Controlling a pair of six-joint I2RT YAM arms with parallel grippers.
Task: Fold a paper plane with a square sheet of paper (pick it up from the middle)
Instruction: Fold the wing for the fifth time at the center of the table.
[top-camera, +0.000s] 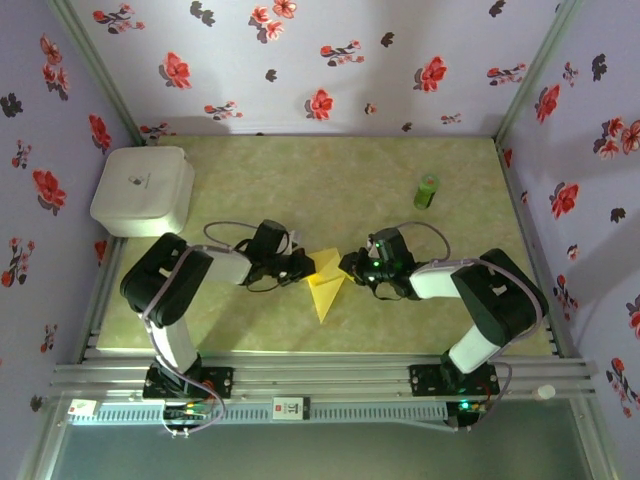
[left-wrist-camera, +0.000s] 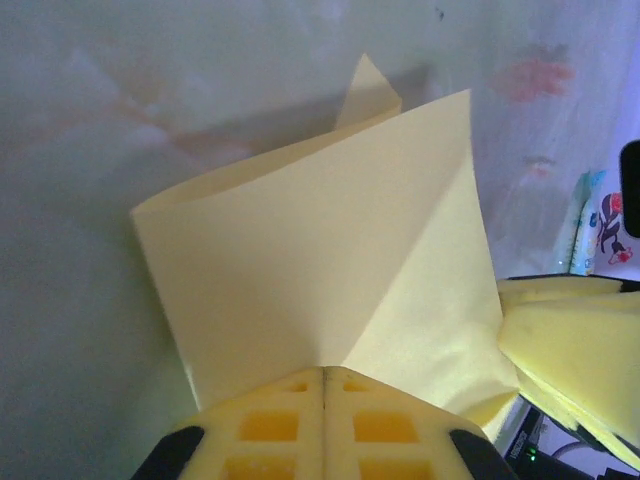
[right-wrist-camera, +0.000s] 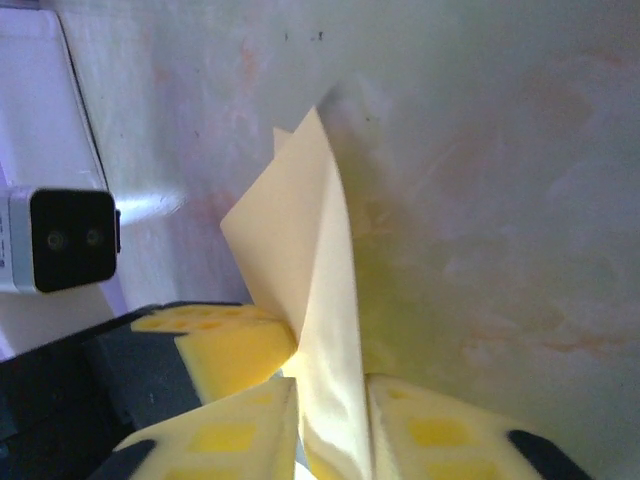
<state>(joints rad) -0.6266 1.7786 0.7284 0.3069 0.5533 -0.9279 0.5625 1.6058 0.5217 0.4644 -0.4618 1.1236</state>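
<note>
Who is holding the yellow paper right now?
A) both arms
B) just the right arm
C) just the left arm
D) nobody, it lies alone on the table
C: the folded yellow paper is pinched at one side by the left jaws, as the left wrist view shows, and at the other side the right jaws are still closing on it, as the right wrist view shows.

The square sheet of paper (top-camera: 327, 287) is thin and bright yellow, folded to a triangular outline with its sharp tip toward the near edge of the worktop (top-camera: 400, 310). It is in the middle, its upper layers raised and showing a diagonal crease, pinched by the left claw (top-camera: 307, 266), with the right claw (top-camera: 346, 266) still closing on it.
</note>
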